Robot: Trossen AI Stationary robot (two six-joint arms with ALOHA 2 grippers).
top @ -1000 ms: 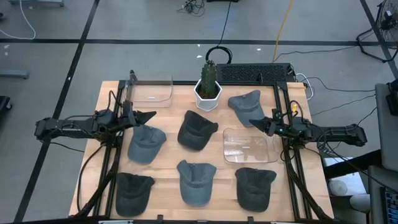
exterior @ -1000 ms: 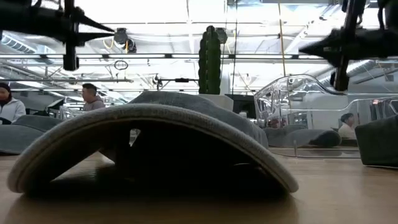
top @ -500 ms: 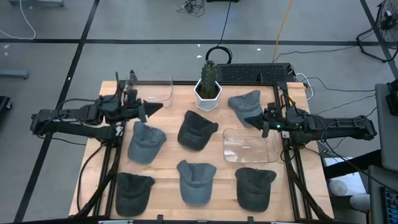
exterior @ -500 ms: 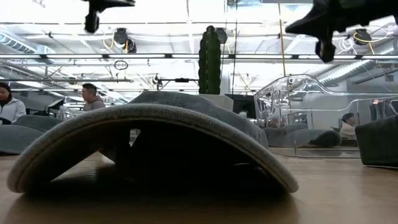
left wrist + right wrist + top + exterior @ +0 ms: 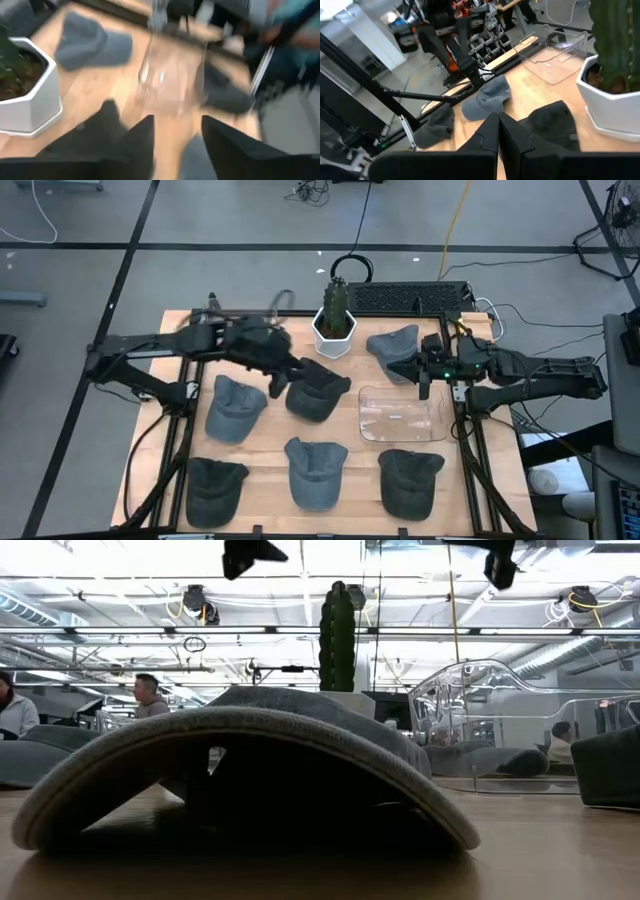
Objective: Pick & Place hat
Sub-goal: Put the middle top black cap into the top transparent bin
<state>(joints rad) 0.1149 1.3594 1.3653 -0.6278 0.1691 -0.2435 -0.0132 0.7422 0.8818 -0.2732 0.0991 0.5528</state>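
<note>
Several hats lie crown-up on the wooden table [image 5: 270,445]. My left gripper [image 5: 286,370] is open and hovers high over the near-left edge of a dark hat [image 5: 318,390] at the table's middle, whose crown [image 5: 95,137] lies below its fingers. My right gripper [image 5: 403,366] is shut and hangs above the table, just near-side of a grey hat [image 5: 393,345] at the far right. In the low view both grippers [image 5: 250,555] [image 5: 497,565] stand high above the table. The right wrist view shows shut fingers [image 5: 498,135] over the wood.
A cactus in a white pot [image 5: 335,330] stands far-centre, close to my left gripper. A clear tray [image 5: 400,415] lies right of centre, another [image 5: 250,325] at the far left. More hats: blue-grey [image 5: 235,408], dark [image 5: 215,485], blue-grey [image 5: 315,470], dark [image 5: 410,480].
My left gripper has risen and swung toward the table's right, from beside the far-left tray to over the middle dark hat. My right gripper has risen and edged a little toward the grey hat. No hat has moved.
</note>
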